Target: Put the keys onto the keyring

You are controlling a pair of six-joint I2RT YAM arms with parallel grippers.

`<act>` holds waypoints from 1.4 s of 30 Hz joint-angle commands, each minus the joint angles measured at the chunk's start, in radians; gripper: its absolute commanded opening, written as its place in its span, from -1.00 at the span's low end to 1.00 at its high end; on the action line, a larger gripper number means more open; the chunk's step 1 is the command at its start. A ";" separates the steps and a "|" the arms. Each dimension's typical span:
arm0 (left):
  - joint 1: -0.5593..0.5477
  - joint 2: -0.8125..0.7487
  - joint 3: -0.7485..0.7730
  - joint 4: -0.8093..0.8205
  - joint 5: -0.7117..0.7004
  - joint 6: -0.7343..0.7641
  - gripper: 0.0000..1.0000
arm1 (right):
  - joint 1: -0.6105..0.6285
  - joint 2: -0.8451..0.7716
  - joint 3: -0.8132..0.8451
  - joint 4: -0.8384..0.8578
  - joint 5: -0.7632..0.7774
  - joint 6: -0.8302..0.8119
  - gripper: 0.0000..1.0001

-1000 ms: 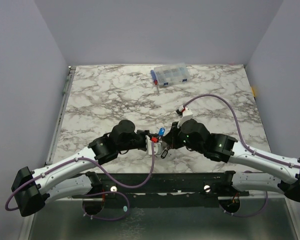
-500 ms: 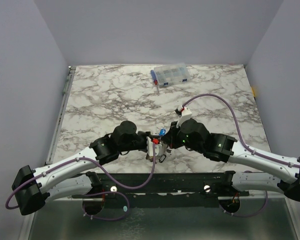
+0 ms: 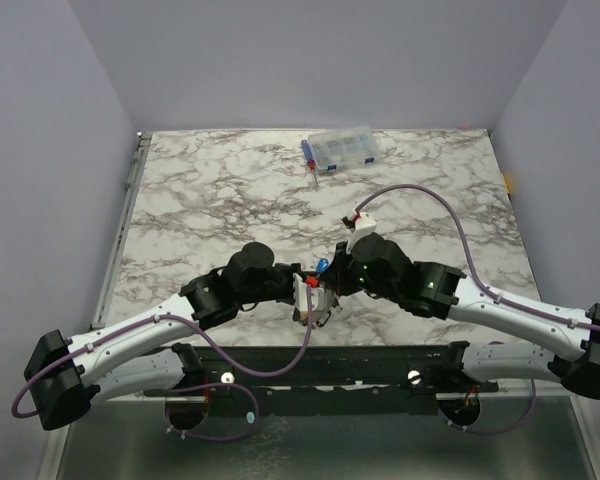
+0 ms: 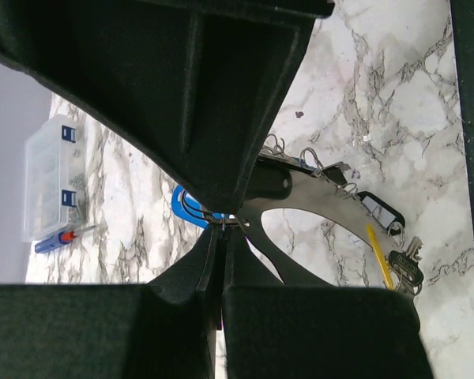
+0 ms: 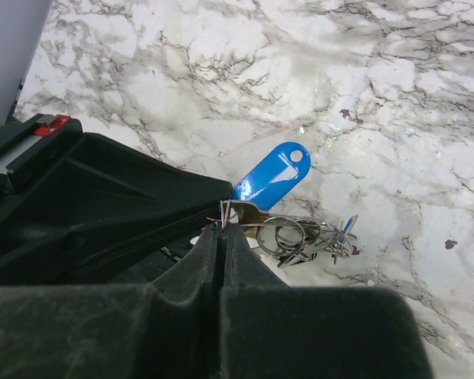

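The left gripper (image 4: pixel 221 227) is pinched tight, its tips meeting on something too fine to make out. The blue tag (image 4: pixel 186 207) sits just beside those tips; the clear tag (image 4: pixel 379 212) and yellow tag (image 4: pixel 377 246) lie further off. Over to the right gripper (image 5: pixel 222 227): clamped shut as well, with the keyring (image 5: pixel 282 234) just beyond its tips.

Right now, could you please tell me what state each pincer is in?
Left pincer: closed; something thin at its tips, which cannot be identified.
Right pincer: closed beside the blue key tag; whether it grips anything cannot be told.
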 commanded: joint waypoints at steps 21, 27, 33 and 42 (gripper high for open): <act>-0.017 0.019 0.023 0.051 -0.097 -0.080 -1.00 | 0.003 0.095 0.122 -0.147 -0.064 -0.023 -0.99; -0.017 0.010 0.023 0.051 -0.098 -0.089 -1.00 | 0.003 0.080 0.120 -0.147 -0.026 -0.031 -0.99; -0.017 0.007 0.018 0.051 -0.085 -0.089 -1.00 | 0.003 0.072 0.124 -0.146 -0.003 -0.030 -0.99; -0.017 0.002 0.012 0.051 -0.057 -0.083 -1.00 | 0.004 0.015 0.108 -0.115 0.091 -0.029 -0.99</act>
